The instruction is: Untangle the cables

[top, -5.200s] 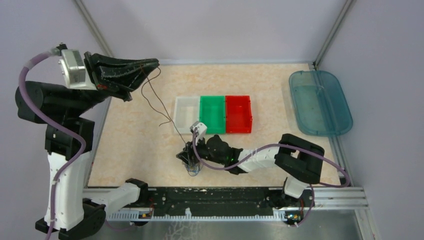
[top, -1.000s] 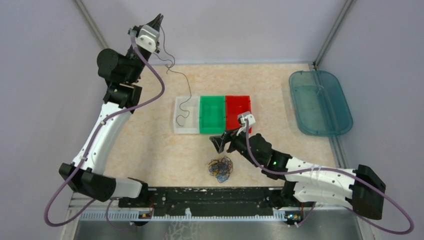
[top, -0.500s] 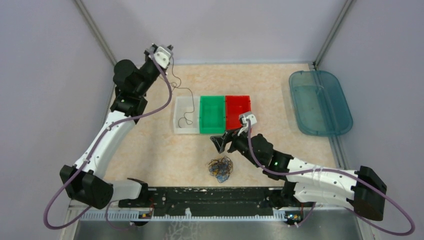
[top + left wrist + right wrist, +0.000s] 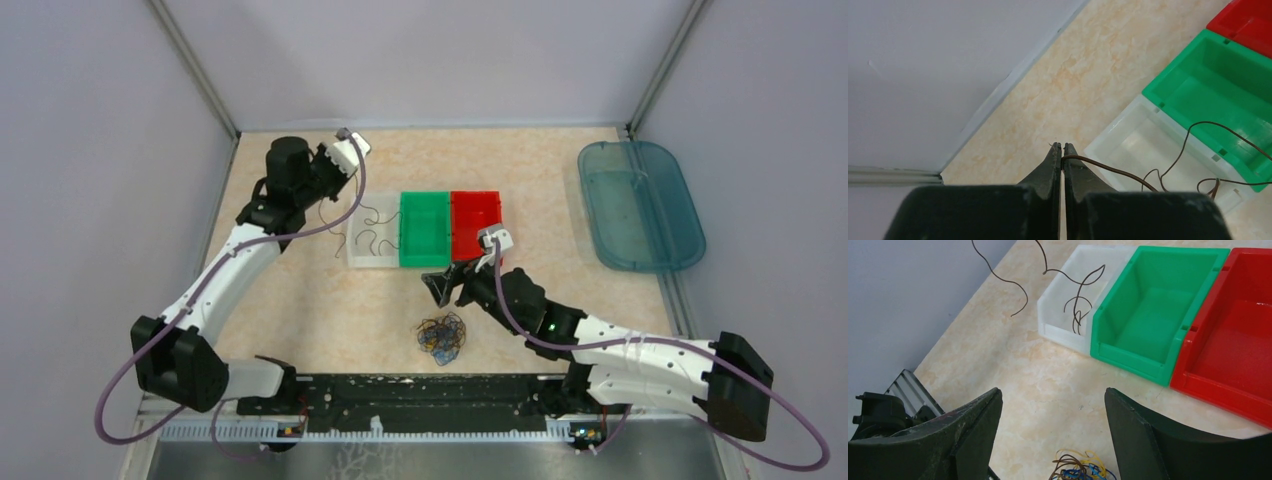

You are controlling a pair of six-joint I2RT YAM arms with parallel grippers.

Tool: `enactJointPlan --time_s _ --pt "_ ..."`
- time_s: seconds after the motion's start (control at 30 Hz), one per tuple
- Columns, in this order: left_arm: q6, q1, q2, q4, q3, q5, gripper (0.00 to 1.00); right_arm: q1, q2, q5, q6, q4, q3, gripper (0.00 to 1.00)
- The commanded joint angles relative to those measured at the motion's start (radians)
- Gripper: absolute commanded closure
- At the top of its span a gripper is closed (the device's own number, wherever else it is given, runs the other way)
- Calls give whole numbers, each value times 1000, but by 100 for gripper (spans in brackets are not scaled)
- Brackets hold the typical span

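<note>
L gripper (image 4: pixel 1062 150): clenched on brown wire (image 4: pixel 1128 175), at 10 o'clock of white bin (image 4: pixel 358 258).
Wire run: from the tips down into white bin; one loop outside its 9 o'clock wall.
R gripper (image 4: pixel 1053 395): jaws apart, nothing held, 12 o'clock of bundle (image 4: pixel 441 336).
Bundle spot: brown/blue/yellow cables on table (image 4: pixel 300 300), 6 o'clock of green bin (image 4: pixel 424 262).

We see smooth, glossy plastic in the green bin (image 4: pixel 1218 85) and the red bin (image 4: pixel 1233 340), and in the milky translucent bin (image 4: pixel 1143 145). The tabletop (image 4: pixel 290 290) is matt and marble-patterned, perhaps laminate. The brown wire (image 4: pixel 1108 170) has a smooth coating. The left gripper (image 4: pixel 1062 147) is matt black plastic.
</note>
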Motion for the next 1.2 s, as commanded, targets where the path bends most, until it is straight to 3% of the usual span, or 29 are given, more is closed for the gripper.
enactJointPlan --time_s 0.0,0.27,0.63,0.8,1.0,1.17 --pt "20 -4 43 35 -6 -126 97 -6 0 23 21 15 19 25" --pt "-40 -1 150 89 142 -232 100 -17 124 -7 18 24 92 31" --pt "77 73 116 68 95 -259 100 -211 528 -319 89 24 424 53" --pt "100 97 76 1 75 -191 100 -225 702 -384 97 26 554 56" --pt "-51 80 64 -167 149 22 98 -230 842 -369 118 34 661 59" --pt "-146 5 111 -215 199 23 99 -248 899 -350 145 33 708 63"
